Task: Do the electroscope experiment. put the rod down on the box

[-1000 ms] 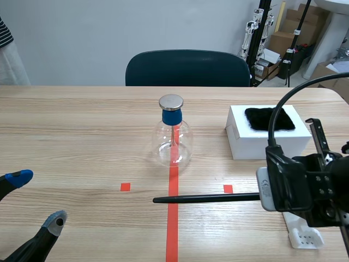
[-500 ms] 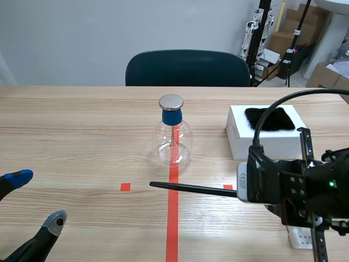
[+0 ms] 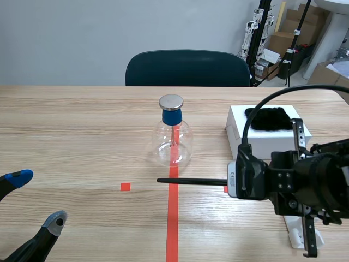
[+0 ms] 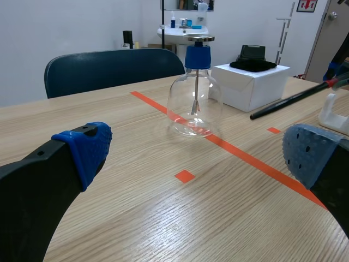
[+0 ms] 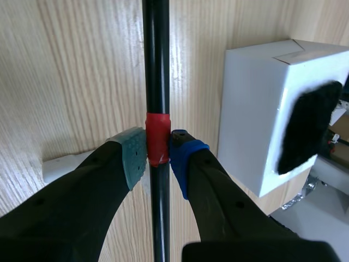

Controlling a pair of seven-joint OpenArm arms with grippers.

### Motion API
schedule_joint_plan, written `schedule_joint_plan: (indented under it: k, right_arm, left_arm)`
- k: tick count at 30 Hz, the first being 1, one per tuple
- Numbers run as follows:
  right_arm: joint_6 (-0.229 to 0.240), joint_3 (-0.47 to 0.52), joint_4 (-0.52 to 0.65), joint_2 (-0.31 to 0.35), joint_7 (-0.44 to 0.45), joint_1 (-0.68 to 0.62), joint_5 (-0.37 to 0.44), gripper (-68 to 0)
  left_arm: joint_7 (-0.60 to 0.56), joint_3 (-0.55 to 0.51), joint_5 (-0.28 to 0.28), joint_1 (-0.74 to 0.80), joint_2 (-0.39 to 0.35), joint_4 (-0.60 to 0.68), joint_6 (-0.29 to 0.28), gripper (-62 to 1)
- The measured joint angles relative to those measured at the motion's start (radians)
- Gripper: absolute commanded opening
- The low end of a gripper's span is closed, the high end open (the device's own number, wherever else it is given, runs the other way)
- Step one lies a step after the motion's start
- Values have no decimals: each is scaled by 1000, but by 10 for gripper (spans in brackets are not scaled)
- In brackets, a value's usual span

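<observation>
A black rod [image 3: 192,181] with a red band [image 5: 157,139] is held level above the table, its tip pointing left over the red tape line. My right gripper [image 5: 157,155] is shut on the rod at that red band. The white box [image 3: 267,134] with a black cloth [image 3: 268,118] on top stands behind the right arm; in the right wrist view the box [image 5: 262,103] lies beside the rod. The glass electroscope flask [image 3: 172,139] with blue collar and metal disc stands mid-table. My left gripper [image 4: 196,155] is open, low at the near left, far from the flask [image 4: 195,95].
A white rod stand [image 3: 302,236] lies on the table under the right arm. A dark blue chair [image 3: 188,68] is pushed against the far edge. Boxes and tripods stand at the back right of the room.
The right arm has shifted left and toward the box, turning the rod; the rod's tip swung slightly and now lies level just in front of the flask. The left arm has not moved.
</observation>
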Motion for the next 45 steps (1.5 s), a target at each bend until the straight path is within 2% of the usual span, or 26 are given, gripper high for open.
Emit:
schedule_joint_plan:
  k: [5,11,21,45]
  right_arm:
    - [0,-6,-33,-1,28,0,-2,-564]
    - [0,-18,-61,38,150,48,17,-564]
    - [0,-198,-275,59,147,167,16,-564]
    - [0,-206,-293,59,154,169,28,-564]
  left_arm:
    - [0,0,0,0,0,0,0,14]
    - [0,0,0,0,0,0,0,14]
    - [0,0,0,0,0,0,0,14]
    - [0,0,0,0,0,0,0,14]
